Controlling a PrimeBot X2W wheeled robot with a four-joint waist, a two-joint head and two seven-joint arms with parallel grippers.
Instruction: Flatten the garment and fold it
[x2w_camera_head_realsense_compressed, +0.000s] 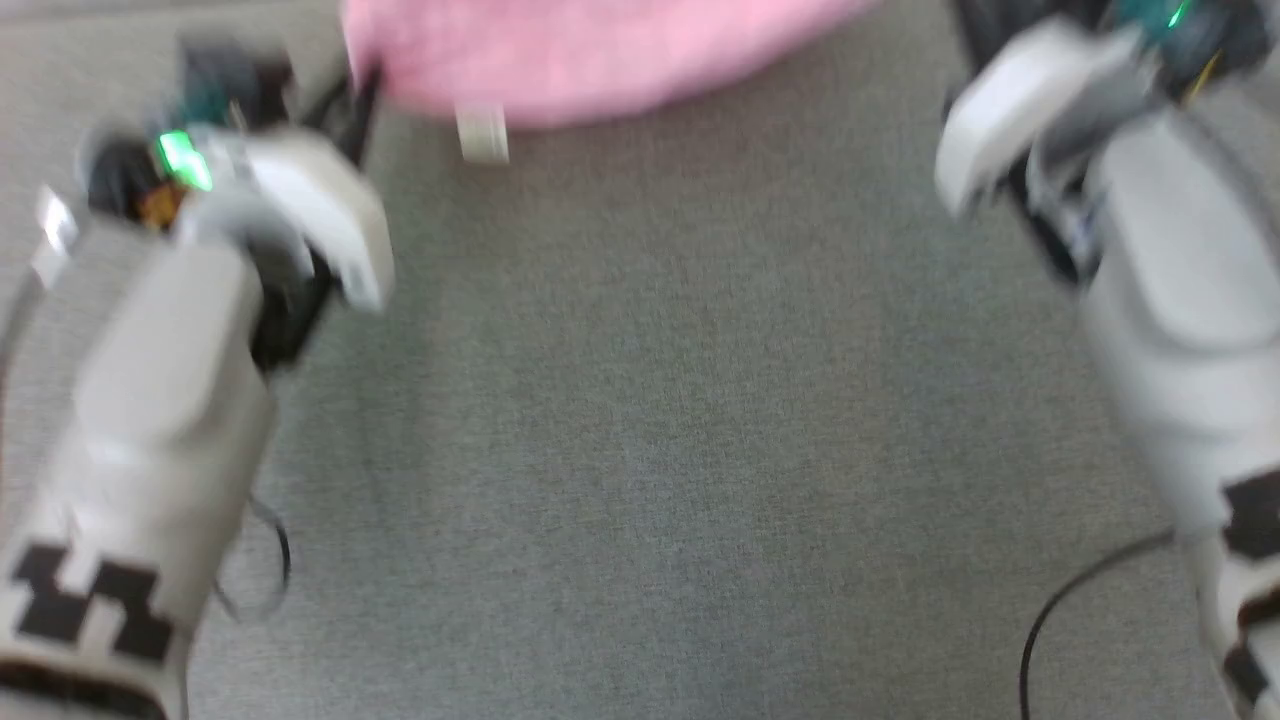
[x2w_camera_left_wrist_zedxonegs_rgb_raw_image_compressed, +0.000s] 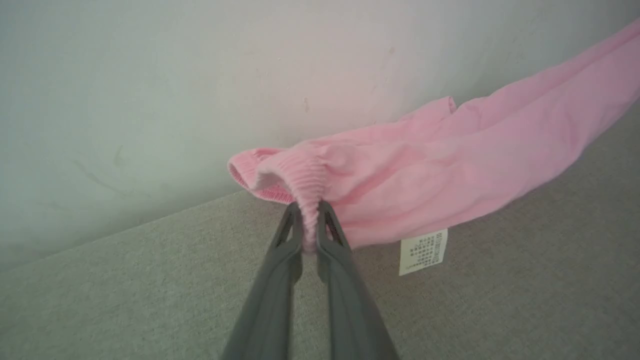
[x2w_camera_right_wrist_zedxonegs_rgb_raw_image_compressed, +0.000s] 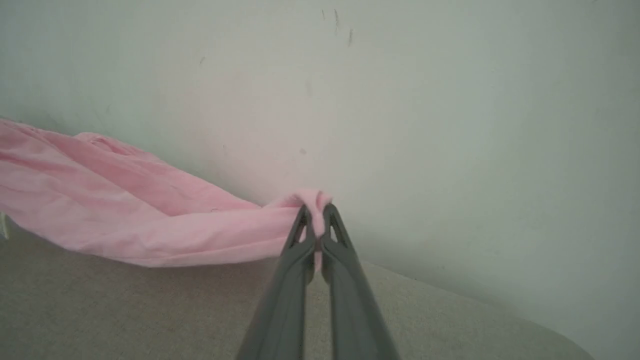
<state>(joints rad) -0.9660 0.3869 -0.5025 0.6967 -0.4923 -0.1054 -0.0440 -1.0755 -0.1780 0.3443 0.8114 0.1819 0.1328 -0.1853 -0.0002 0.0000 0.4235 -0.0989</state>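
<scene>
The garment (x2w_camera_head_realsense_compressed: 590, 55), light pink shorts, hangs stretched between both arms above the grey surface, blurred at the top of the head view. In the left wrist view my left gripper (x2w_camera_left_wrist_zedxonegs_rgb_raw_image_compressed: 310, 222) is shut on the ribbed elastic waistband of the garment (x2w_camera_left_wrist_zedxonegs_rgb_raw_image_compressed: 450, 165), and a small white printed label (x2w_camera_left_wrist_zedxonegs_rgb_raw_image_compressed: 423, 252) dangles below the fabric. In the right wrist view my right gripper (x2w_camera_right_wrist_zedxonegs_rgb_raw_image_compressed: 315, 222) is shut on a bunched corner of the garment (x2w_camera_right_wrist_zedxonegs_rgb_raw_image_compressed: 125, 210), which trails off to the left. My left forearm (x2w_camera_head_realsense_compressed: 170, 400) and right forearm (x2w_camera_head_realsense_compressed: 1170, 330) frame the head view.
A grey fabric-covered surface (x2w_camera_head_realsense_compressed: 680, 450) lies below the arms. A pale wall (x2w_camera_right_wrist_zedxonegs_rgb_raw_image_compressed: 425, 125) rises right behind its far edge. A black cable (x2w_camera_head_realsense_compressed: 1060, 600) loops near my right arm, and a thin one (x2w_camera_head_realsense_compressed: 270, 570) by my left.
</scene>
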